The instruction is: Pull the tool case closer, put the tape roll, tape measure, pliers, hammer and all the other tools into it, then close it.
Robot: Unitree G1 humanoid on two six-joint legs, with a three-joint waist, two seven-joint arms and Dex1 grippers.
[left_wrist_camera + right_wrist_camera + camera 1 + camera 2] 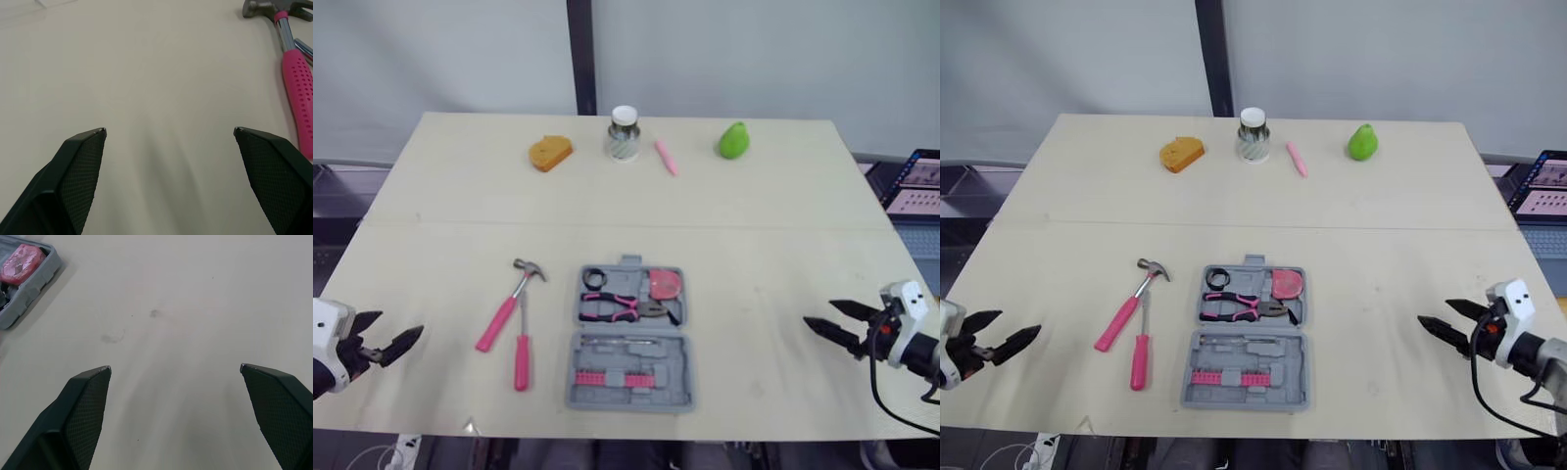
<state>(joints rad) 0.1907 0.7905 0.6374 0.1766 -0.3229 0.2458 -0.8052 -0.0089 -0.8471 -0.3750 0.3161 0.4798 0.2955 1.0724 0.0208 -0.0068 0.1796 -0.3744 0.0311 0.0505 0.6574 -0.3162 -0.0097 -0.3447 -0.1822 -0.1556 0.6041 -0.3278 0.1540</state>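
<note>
The grey tool case (628, 392) lies open near the table's front middle. Its far half holds a black tape roll (594, 278), pink-handled pliers (617, 307) and a pink tape measure (664, 284). Left of the case lie a pink-handled hammer (509, 305) and a pink screwdriver (522, 354). My left gripper (396, 328) hovers open at the front left edge, well left of the hammer (293, 83). My right gripper (820, 313) is open at the front right, apart from the case (34, 281). Both grippers are empty.
Along the table's far edge stand an orange block (550, 153), a lidded jar (624, 134), a pink marker (666, 157) and a green pear (734, 141). A laptop (915, 186) sits off the table's right side.
</note>
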